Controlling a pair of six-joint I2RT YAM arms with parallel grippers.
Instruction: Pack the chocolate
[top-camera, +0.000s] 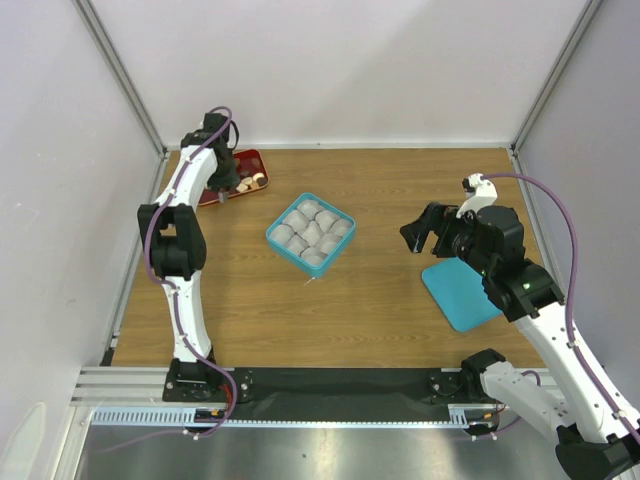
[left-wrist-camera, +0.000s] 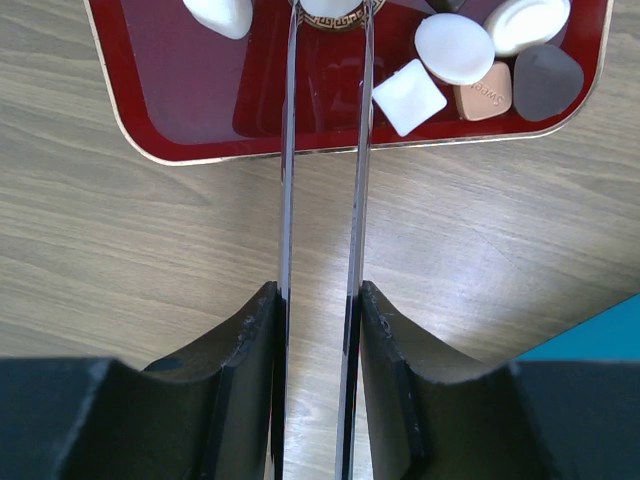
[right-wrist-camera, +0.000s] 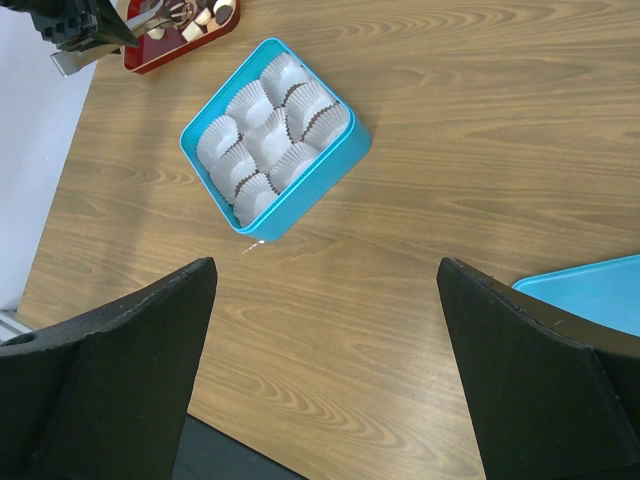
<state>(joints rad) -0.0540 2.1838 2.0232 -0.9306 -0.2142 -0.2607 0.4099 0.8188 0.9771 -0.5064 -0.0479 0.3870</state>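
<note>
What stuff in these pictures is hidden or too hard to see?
Left wrist view: the tips of the long metal fingers run off the top edge, so whether they grip anything is unclear.
Top view: the left arm covers part of the shiny red tray; the small round chocolates there are too tiny to count.
Right wrist view: the flat teal lid is cut by the right edge.

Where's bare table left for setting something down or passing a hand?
Bare wood lies between the teal box and the near edge, and between box and teal lid, though the right fingers hover there. The far right corner is free too. Crowded: the red tray, far left, under the left fingers.
</note>
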